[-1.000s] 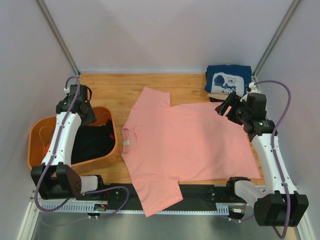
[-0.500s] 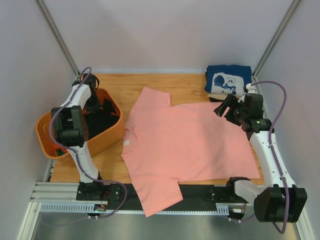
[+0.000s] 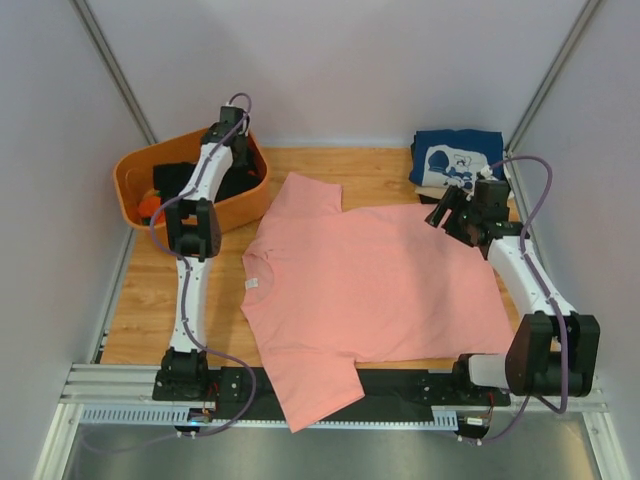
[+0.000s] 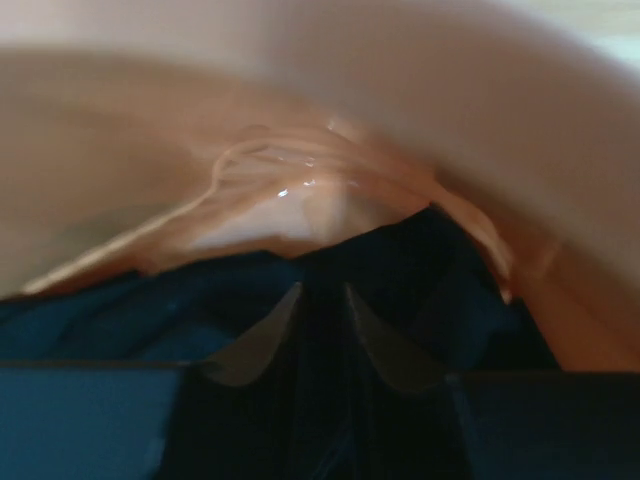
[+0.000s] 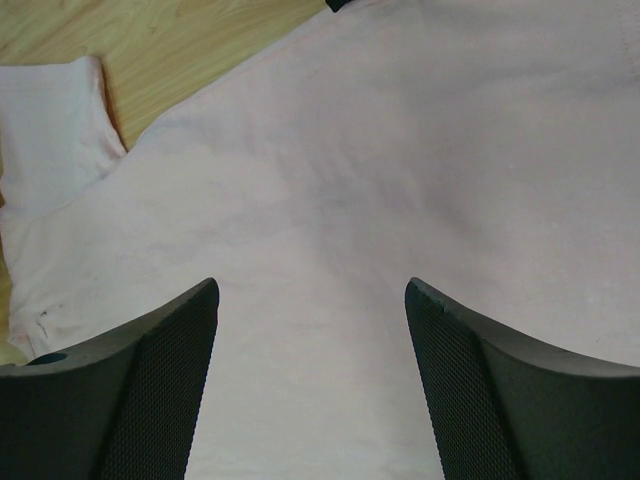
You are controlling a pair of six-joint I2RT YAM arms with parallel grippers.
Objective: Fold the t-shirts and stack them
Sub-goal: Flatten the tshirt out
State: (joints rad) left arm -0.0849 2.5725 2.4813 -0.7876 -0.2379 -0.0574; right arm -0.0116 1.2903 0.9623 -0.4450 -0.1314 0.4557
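Progress looks early: a folded navy print t-shirt (image 3: 455, 160) lies just beyond the wide-open right gripper (image 5: 310, 290), with a salmon-pink cloth t-shirt (image 3: 370, 290) flat and unfolded beneath it. Left gripper (image 4: 322, 300), its grip unreadable, hangs over dark shirts (image 4: 430, 265) in the orange plastic tub (image 3: 130, 182).

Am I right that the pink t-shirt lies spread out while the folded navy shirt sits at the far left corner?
Not quite: the folded navy shirt sits at the far right corner, as the top external view shows. The pink t-shirt is indeed spread out.
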